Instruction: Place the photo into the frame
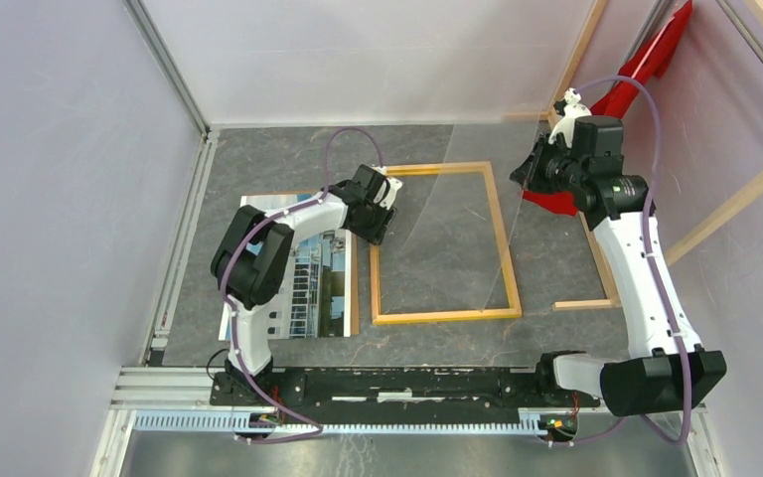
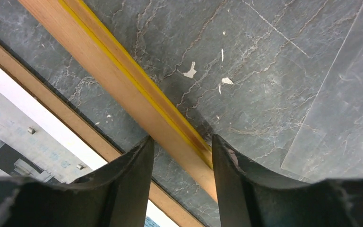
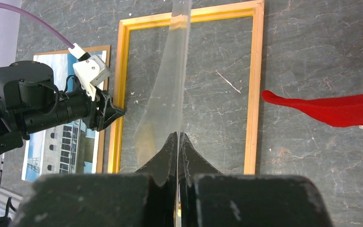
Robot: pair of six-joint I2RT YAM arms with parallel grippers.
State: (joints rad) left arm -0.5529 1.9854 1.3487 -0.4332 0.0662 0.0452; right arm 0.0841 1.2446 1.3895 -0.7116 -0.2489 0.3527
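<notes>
The frame (image 1: 447, 315) lies flat on the grey table with its wood side up and yellow showing on its inner edges. The photo (image 1: 323, 278) lies picture up to its left, on a brown backing sheet (image 1: 355, 288), partly hidden by my left arm. My left gripper (image 1: 385, 214) is open, and its fingers straddle the frame's left rail (image 2: 137, 90) near its middle. My right gripper (image 1: 529, 177) is shut on the edge of a clear sheet (image 3: 170, 94) and holds it tilted over the frame (image 3: 253, 94). The photo also shows in the right wrist view (image 3: 80, 137).
A red cloth (image 3: 340, 109) lies right of the frame, with more of it on bare wooden beams (image 1: 735, 204) at the far right. A short beam (image 1: 584, 304) lies on the table by the frame's near right corner. White walls close in the left and back.
</notes>
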